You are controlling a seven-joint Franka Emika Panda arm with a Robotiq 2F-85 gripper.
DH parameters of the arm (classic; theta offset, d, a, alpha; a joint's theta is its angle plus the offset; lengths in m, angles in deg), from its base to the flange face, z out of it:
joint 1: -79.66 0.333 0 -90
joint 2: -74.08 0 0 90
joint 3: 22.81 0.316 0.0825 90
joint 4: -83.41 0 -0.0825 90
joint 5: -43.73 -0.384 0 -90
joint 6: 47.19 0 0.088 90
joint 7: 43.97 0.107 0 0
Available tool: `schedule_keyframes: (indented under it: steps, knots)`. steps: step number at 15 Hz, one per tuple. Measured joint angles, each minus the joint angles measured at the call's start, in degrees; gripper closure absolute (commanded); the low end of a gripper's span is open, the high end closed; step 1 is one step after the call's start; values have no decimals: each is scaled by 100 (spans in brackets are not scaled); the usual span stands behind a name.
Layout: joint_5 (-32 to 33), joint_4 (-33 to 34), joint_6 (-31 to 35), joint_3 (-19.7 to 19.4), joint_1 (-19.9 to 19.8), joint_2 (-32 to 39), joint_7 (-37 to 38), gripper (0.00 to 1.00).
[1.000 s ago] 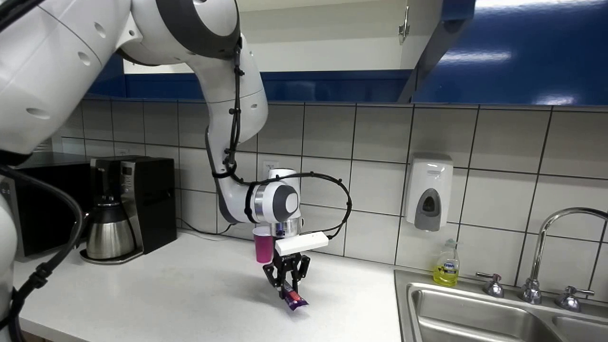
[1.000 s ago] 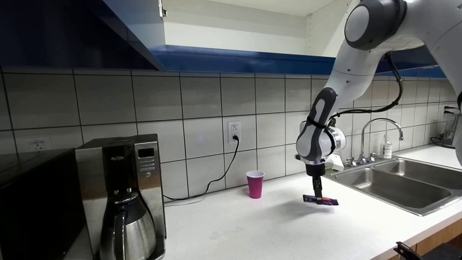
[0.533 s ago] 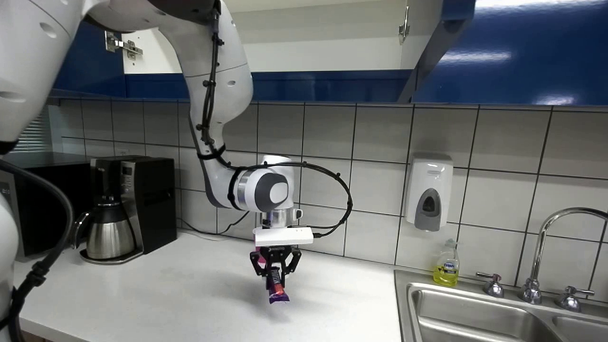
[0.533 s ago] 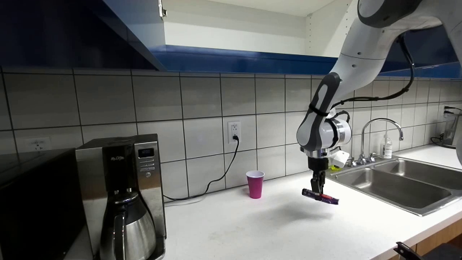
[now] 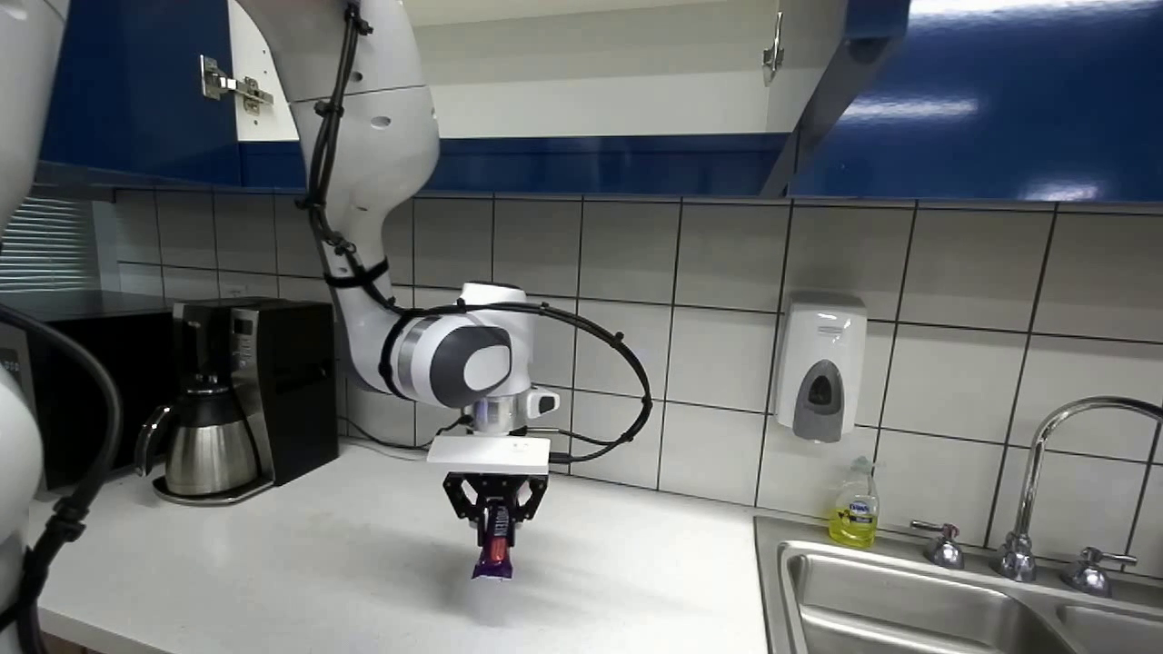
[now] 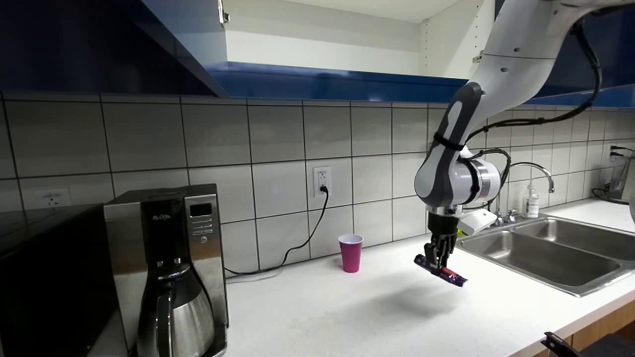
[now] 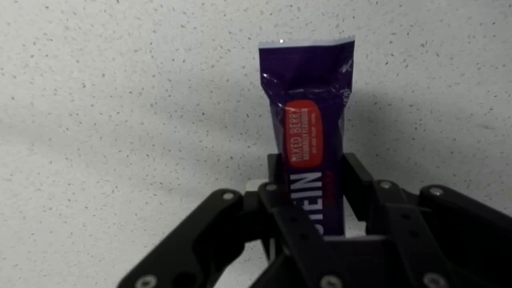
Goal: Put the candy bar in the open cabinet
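Black appliance (image 5: pixel 141 350), far left in an exterior view: partly hidden by the coffee maker (image 5: pixel 295 391) and a cable (image 5: pixel 68 520). Arm (image 5: pixel 377 136): upper links cut off by the frame's top edge. Pincer (image 5: pixel 497 534): clamped on the candy bar (image 5: pixel 495 552), which is suspended clear of the table (image 5: pixel 300 572) and below the level of the open cabinet (image 5: pixel 600 91). In the wrist view, the bar's near end is hidden by the pincer; its large white lettering is only partly readable. Cabinet: interior partly blocked by the arm, top out of frame. Sink (image 5: pixel 775 581): cut off at the bottom and right. Faucet (image 5: pixel 1028 490): spout end out of frame in one exterior view.
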Motion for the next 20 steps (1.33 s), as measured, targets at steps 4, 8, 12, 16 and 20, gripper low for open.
schedule_keyframes:
  steps: [4,8,12,16,20]
  knots:
    - [11,-586,368,0,175,-524,440,85]
    - [15,-1088,461,-4,362,-1142,736,85]
    - [12,-1327,452,-71,579,-1840,976,85]
    - [15,-1340,430,-151,717,-2612,1257,85]
    - [21,-1284,163,-223,801,-3375,1447,85]
